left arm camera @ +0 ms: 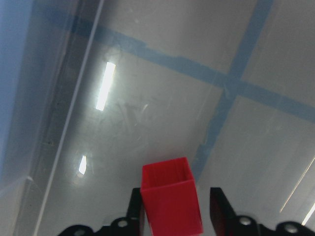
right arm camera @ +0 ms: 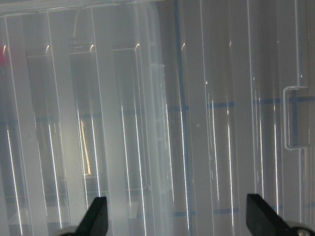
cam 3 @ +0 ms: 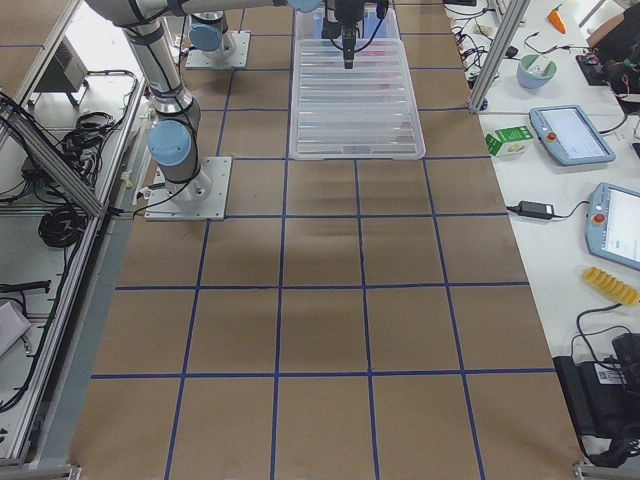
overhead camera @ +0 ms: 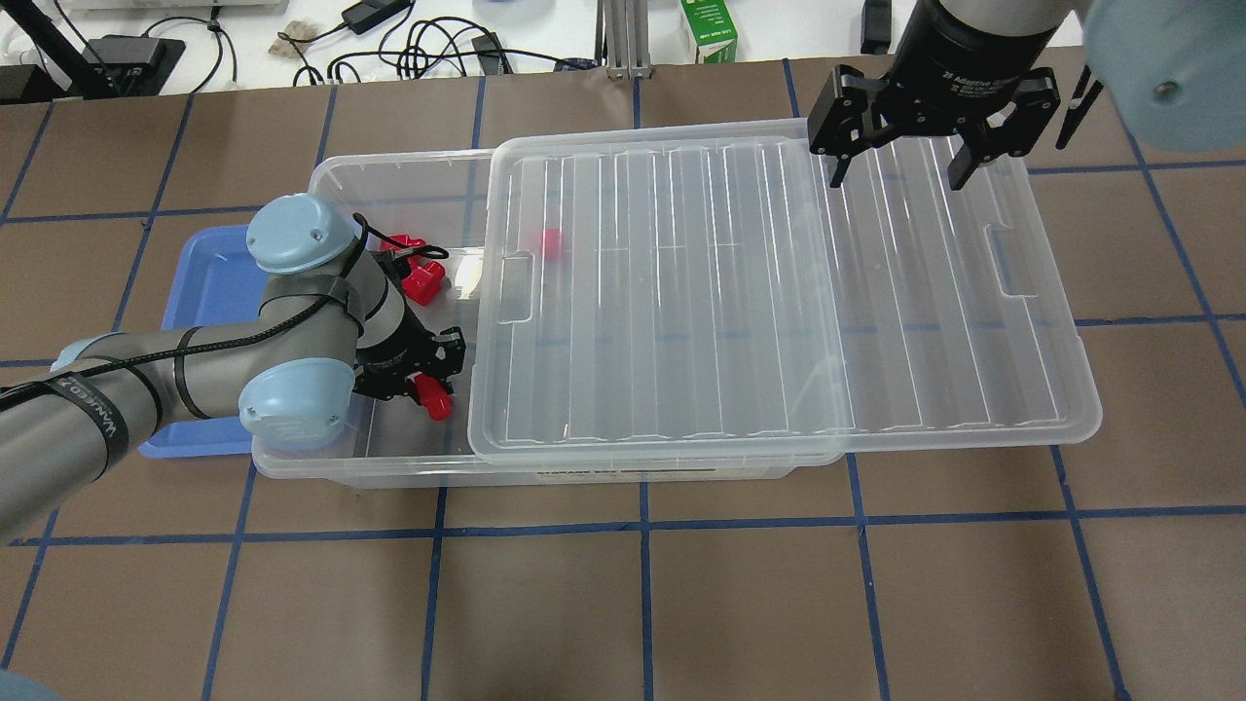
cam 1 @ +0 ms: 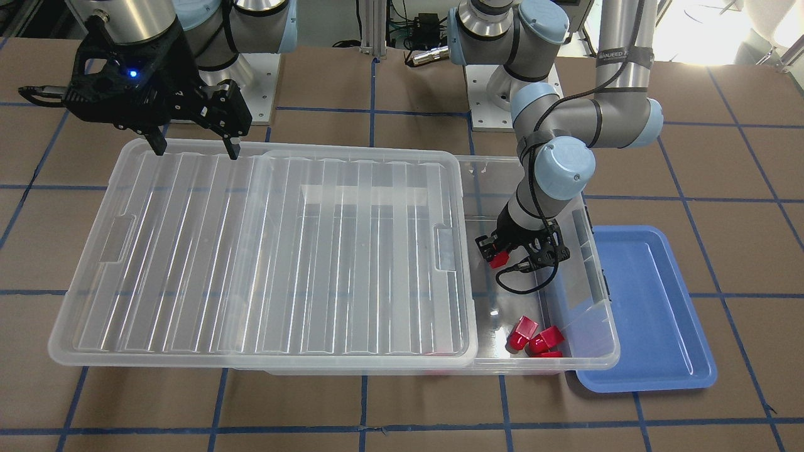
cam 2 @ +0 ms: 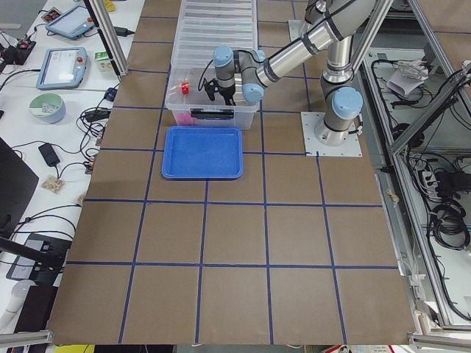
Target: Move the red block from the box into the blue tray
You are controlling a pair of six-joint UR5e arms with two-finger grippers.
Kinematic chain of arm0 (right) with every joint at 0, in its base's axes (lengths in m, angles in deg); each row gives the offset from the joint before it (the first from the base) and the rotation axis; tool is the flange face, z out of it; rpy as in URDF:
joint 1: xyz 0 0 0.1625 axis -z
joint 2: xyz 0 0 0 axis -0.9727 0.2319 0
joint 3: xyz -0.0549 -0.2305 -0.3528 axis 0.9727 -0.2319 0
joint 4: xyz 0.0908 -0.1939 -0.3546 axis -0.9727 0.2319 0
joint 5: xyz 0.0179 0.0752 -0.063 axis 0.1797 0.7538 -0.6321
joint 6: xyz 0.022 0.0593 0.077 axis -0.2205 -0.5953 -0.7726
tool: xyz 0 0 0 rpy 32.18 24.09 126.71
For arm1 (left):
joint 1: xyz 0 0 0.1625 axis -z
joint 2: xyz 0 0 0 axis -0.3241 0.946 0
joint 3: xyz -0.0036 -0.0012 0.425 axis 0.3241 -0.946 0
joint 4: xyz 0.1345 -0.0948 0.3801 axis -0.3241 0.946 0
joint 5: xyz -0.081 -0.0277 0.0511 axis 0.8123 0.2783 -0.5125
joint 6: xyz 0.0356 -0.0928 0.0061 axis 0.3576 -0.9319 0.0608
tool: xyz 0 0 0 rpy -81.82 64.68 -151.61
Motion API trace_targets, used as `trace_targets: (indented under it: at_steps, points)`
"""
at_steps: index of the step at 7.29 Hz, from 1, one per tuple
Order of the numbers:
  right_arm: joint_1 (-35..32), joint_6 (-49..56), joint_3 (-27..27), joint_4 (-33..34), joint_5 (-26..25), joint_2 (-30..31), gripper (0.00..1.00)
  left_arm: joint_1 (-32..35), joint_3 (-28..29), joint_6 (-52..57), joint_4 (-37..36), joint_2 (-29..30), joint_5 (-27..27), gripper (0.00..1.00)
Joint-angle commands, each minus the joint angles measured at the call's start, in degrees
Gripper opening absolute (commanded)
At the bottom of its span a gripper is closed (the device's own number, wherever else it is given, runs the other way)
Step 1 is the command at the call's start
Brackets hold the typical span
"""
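Progress stands at roughly the halfway mark, as we judge it: one red block is between the closing fingers of the left gripper, but it is still inside the box, low in the uncovered end toward the table's left edge. The wrist view shows the box floor beyond the block. The blue tray holds nothing that we can see. What is left is gripping and raising the block, carrying it across and letting it go.

The tray lies just beside the box's end wall, nearer the left edge of the table. That wall and its rim stand between block and tray, so the block must rise above them first.

A few more red blocks cluster in a corner of the open end, apart from the one being gripped. Another shows faintly under the clear lid, which covers most of the box and overhangs toward the right edge. The right gripper hovers over that lid with its fingers spread and nothing between them, well apart from the work.
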Motion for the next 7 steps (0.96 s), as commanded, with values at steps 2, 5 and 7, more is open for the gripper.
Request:
trace_targets:
  at_steps: [2,5,7]
  points:
    - [0.0,0.4,-0.1,0.0,0.0,0.0,1.00,-0.4,15.1,0.4,19.5,-3.5,-0.2,0.07]
    - [0.0,0.4,-0.1,-0.2,0.0,0.0,1.00,-6.1,28.3,14.9,35.4,-3.9,-1.8,0.06]
    - [0.0,0.4,-0.1,-0.1,0.1,0.1,1.00,-16.3,28.0,34.3,34.6,-3.3,-6.2,0.06]
